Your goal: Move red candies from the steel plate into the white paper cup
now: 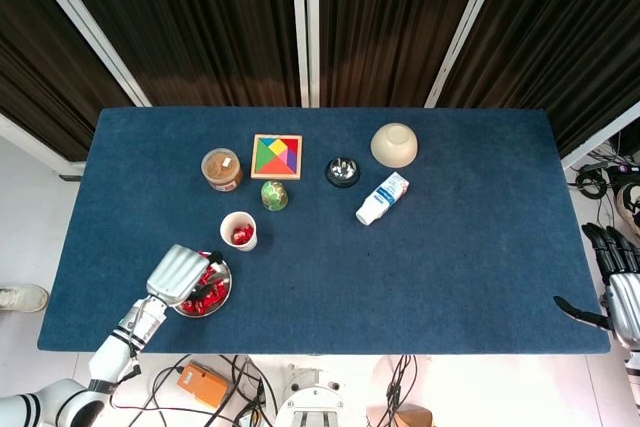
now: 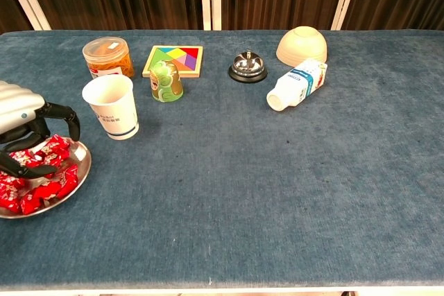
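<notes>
Left hand (image 2: 21, 126) sits over the steel plate (image 2: 76, 178) at the table's 7 o'clock corner, fingers curled down among the red candies (image 2: 41, 171); can't tell if it's actually got one. White paper cup (image 2: 111, 107) is right by the plate at its 1 o'clock, with red already inside. Way over at 4 o'clock, off the table edge, the right hand (image 1: 618, 287) hangs with fingers apart, holding nothing.
</notes>
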Controlling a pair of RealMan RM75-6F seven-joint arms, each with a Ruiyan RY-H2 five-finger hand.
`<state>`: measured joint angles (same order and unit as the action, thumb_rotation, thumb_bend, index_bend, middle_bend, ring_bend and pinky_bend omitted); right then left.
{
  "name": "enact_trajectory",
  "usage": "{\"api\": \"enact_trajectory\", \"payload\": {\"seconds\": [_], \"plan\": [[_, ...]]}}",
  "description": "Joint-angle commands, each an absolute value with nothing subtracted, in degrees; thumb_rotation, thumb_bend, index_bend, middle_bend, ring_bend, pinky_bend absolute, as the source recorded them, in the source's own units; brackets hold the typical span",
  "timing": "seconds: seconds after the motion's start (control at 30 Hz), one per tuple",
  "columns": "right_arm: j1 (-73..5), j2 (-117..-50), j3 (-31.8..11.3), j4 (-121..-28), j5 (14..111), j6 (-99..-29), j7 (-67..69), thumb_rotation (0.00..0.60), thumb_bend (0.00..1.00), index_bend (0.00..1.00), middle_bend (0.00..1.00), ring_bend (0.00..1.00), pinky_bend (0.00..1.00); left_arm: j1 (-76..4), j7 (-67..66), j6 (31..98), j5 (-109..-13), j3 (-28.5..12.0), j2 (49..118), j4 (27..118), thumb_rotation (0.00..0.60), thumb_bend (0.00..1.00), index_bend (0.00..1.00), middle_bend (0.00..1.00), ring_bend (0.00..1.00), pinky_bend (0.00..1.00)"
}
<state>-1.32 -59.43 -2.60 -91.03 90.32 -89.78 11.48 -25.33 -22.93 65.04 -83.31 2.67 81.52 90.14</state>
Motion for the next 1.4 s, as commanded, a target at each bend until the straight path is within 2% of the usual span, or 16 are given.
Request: {"api": "enact_trajectory", "payload": {"seconds": [0.03, 0.83, 1.2, 1.4], "plan": [[-1.3, -59.4, -2.6, -91.1, 90.3, -89.7, 11.5, 0.600, 0.20, 0.02, 0.15, 0.10, 0.17, -25.3, -25.0, 64.1, -81.3, 2.2, 81.6, 89.8, 0.600, 0.19, 0.38, 0.86, 0.83, 0.83], [-1.6, -59.4, -2.6, -91.6, 90.1, -89.1, 10.7, 0.600, 0.20, 0.03, 0.15, 0.10, 0.17, -24.9, -25.2, 61.9, -78.2, 2.1, 82.0, 88.6, 0.600, 0.21, 0.39, 0.86, 0.83, 0.83], [-1.9, -59.4, -2.7, -91.5, 89.8, -88.7, 10.9, 0.600, 0.20, 0.03, 0.15, 0.10, 0.17, -25.0, -23.5, 61.3, -78.0, 1.9, 82.6, 87.2, 0.600, 0.32, 0.49, 0.86, 0.83, 0.83], [-1.9, -59.4, -2.7, -91.6, 89.9, -88.6, 10.7, 0.600, 0.20, 0.03, 0.15, 0.10, 0.17, -24.7, -21.7, 61.9, -78.6, 1.8, 82.8, 86.7, 0.600, 0.34, 0.54, 0.86, 0.83, 0.83]]}}
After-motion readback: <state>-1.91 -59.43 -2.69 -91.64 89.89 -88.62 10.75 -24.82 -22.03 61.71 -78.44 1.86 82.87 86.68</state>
